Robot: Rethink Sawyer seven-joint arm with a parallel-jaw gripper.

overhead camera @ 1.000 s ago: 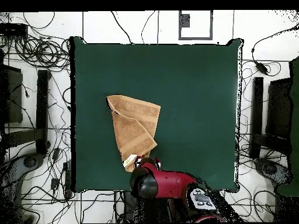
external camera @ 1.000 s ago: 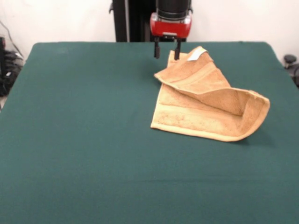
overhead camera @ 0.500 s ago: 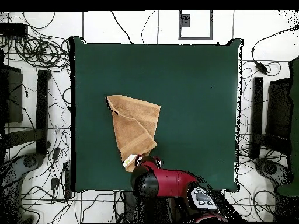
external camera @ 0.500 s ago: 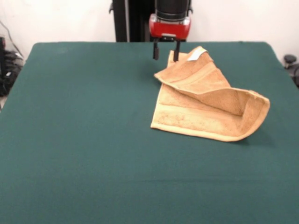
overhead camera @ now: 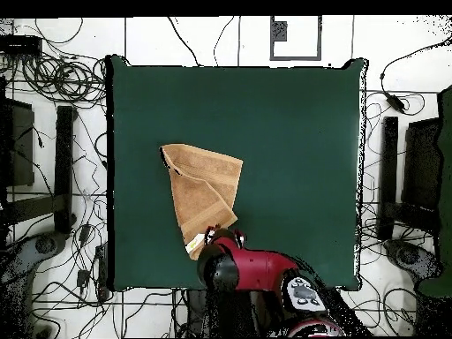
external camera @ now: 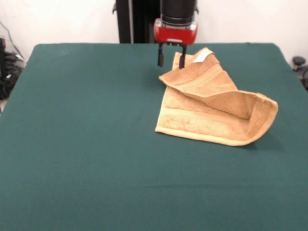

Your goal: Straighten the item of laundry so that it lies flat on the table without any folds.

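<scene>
So the whole scene is a big dark green table [external camera: 86, 144] with a white wall behind it, and from overhead you can see a mess of cables [overhead camera: 62, 79] on the floor all around.

The gripper [external camera: 171, 56] hangs off the red and black arm [external camera: 176, 21] near the far edge of the table in the front view. Its two dark fingers [external camera: 160, 56] are spread apart with a clear gap between them, and nothing is in that gap, just green cloth showing through. One finger sits right at the edge of the towel's raised corner; it looks like it's in front of or brushing the fabric, but I honestly can't tell if it's actually touching. It isn't pinching anything.

The orange-tan towel [external camera: 211, 108] lies just beside and in front of the gripper, off to the picture's right in the front view. It's folded over on itself, with an upper layer draped diagonally and a curled-up fold at the end farthest from the gripper. The corner closest to the gripper sticks up a bit and has the little white tag [external camera: 202, 56] on it, right next to the fingers.

From overhead, the arm's red body [overhead camera: 243, 269] covers the gripper, and the towel [overhead camera: 205, 194] spreads away from it toward the table's middle.
</scene>
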